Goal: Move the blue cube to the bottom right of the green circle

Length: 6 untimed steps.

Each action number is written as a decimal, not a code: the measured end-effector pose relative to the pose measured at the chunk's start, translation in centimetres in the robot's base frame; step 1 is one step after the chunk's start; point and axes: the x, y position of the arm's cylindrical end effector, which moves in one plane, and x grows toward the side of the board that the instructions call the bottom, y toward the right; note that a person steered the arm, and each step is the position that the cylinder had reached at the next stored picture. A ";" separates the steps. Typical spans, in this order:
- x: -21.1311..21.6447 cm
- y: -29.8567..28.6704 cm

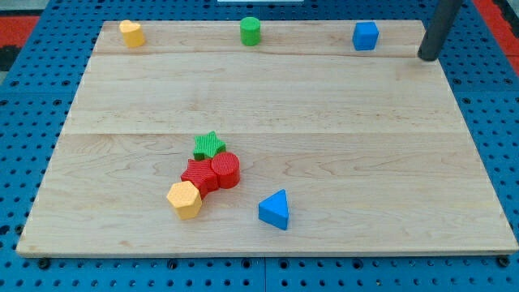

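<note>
The blue cube-shaped block is seen near the top edge of the pale wooden board, well apart at three o'clock from the green cylindrical block. The dark rod's lower end, my tip, is placed at about four o'clock of the blue cube, apart from it, touching no block; no jaws are carried. A yellow block is found at nine o'clock of the green cylinder.

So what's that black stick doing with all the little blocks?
It's a robot arm's dark rod. My tip sits at the wooden board's top right edge, just right of the blue cube, not touching it. The green cylinder stands farther left along the top, so the cube hasn't been pushed to its bottom right yet. Other blocks cluster lower down, untouched.
</note>
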 end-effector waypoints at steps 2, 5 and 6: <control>-2.2 -8.5; 6.2 -16.9; 11.5 -24.3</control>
